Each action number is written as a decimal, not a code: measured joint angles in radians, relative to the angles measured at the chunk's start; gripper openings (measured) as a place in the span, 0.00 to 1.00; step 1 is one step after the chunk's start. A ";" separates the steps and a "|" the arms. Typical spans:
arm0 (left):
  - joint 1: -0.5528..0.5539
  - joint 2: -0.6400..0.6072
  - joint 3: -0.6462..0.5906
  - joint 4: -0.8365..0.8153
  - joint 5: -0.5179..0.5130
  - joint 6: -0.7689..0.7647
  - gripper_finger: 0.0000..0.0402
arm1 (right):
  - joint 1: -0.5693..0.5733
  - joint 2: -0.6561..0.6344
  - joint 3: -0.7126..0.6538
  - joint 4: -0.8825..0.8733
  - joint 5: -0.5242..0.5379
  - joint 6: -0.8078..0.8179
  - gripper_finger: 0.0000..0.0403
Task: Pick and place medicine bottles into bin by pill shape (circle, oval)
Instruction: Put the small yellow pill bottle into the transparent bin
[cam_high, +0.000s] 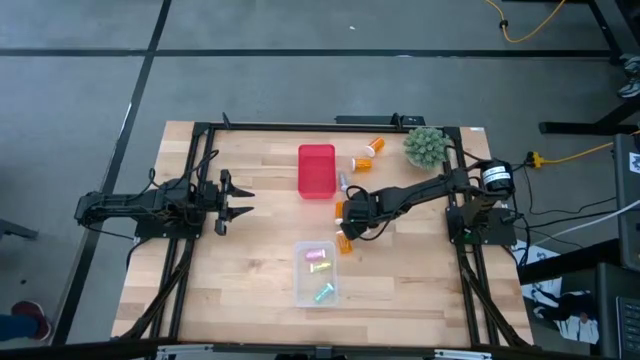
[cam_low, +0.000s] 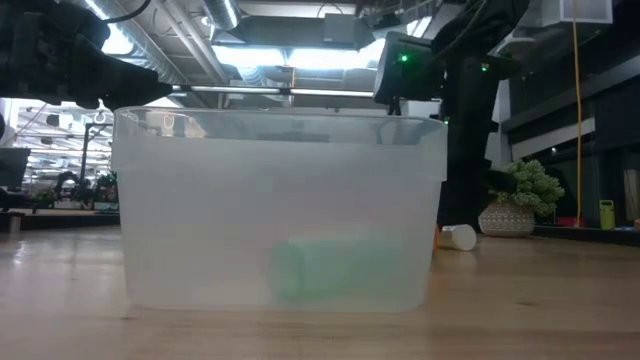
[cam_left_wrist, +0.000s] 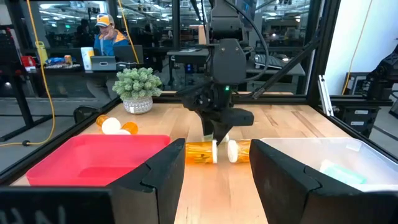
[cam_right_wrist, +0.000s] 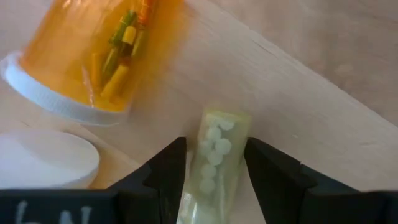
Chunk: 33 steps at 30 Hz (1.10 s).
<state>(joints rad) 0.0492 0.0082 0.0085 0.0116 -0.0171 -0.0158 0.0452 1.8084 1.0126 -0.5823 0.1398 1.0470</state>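
My right gripper (cam_high: 345, 212) points down at mid-table, part open around a tiny clear bottle of pale round pills (cam_right_wrist: 214, 162). An orange bottle of oblong pills (cam_right_wrist: 93, 56) and a white cap (cam_right_wrist: 43, 158) lie right beside it. More orange bottles (cam_high: 345, 243) lie near the plant (cam_high: 375, 147) and near the clear bin. The clear bin (cam_high: 316, 290) holds pink, yellow and green small bottles. The red bin (cam_high: 316, 170) shows nothing inside. My left gripper (cam_high: 235, 200) waits open at the table's left, touching nothing. My right gripper's two open fingers stand at the two long sides of the tiny clear bottle, not yet pinching it. The fingers come from above, pointing down, and lie across the bottle. I cannot tell whether the bottle still rests on the table.
A green spiky plant in a pot (cam_high: 424, 146) stands at the far right. The clear bin (cam_low: 280, 210) fills the low view. Two orange bottles (cam_left_wrist: 199, 151) lie between the bins below my right gripper (cam_left_wrist: 214, 134). A person (cam_left_wrist: 106, 34) sits beyond the table.
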 joint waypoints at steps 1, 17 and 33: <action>0.000 0.000 0.000 0.000 0.000 0.000 0.43 | 0.000 0.000 0.000 0.001 0.001 0.000 0.42; 0.000 0.000 0.000 0.000 0.000 0.000 0.43 | -0.002 -0.005 0.006 -0.015 0.005 -0.002 0.33; 0.000 0.000 0.000 0.000 0.000 0.000 0.43 | -0.005 -0.002 0.294 -0.233 -0.003 -0.333 0.29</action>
<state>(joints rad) 0.0494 0.0082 0.0084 0.0120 -0.0170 -0.0162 0.0402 1.8060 1.3070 -0.8149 0.1370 0.7143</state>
